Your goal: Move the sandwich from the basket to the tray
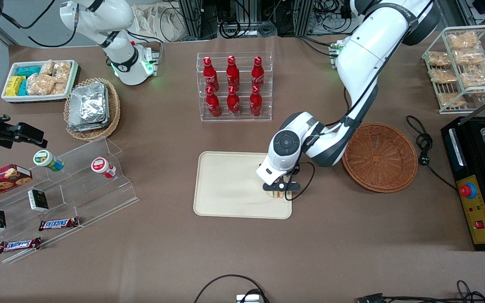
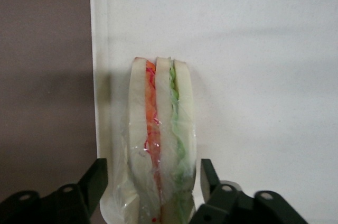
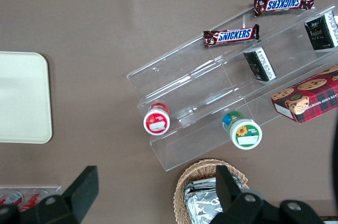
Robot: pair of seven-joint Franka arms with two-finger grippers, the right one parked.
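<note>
The sandwich point(image 1: 277, 194) point(image 2: 161, 139), a plastic-wrapped wedge of pale bread with orange-red and green filling, stands on its edge on the cream tray point(image 1: 225, 189) point(image 2: 253, 49), close to the tray's rim at the working arm's end. My gripper point(image 1: 278, 190) point(image 2: 152, 175) hangs low over it, open, with one black finger point(image 2: 97, 177) on each side of the sandwich and a small gap between each finger and the wrap. The round reddish-brown basket point(image 1: 380, 156) sits beside the tray toward the working arm's end, with nothing in it.
A clear rack of red bottles point(image 1: 234, 86) stands farther from the front camera than the tray. A black cable point(image 1: 423, 147) and a black control box point(image 1: 476, 198) lie past the basket. A clear stepped stand point(image 1: 78, 181) with snacks is toward the parked arm's end.
</note>
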